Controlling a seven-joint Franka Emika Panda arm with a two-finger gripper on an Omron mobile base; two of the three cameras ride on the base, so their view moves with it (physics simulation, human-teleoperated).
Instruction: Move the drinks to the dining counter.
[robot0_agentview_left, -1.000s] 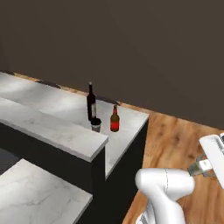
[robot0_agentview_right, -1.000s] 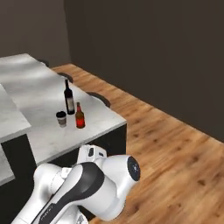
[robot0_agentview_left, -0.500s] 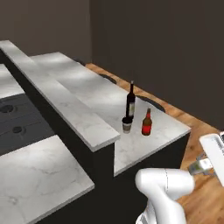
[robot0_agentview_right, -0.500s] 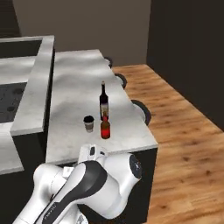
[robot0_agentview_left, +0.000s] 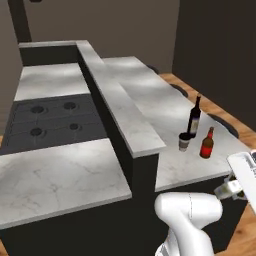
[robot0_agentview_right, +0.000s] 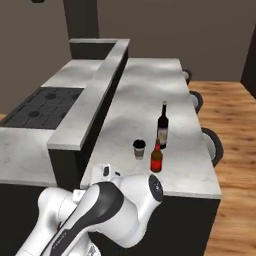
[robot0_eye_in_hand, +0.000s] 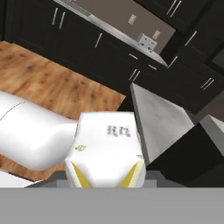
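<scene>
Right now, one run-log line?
wine bottle, red bottle, paper cup: upright on dining counter | glass: not in view

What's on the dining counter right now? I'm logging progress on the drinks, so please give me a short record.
surface: dining counter, white-grey marbled
drinks on it: wine bottle, red bottle, paper cup
posture: all three upright
grouping: close together near the counter's near end, not touching in the left base view
nearest the end: red bottle
cup position: on the raised ledge's side of the bottles
beyond ledge: black cooktop, nothing on it
</scene>
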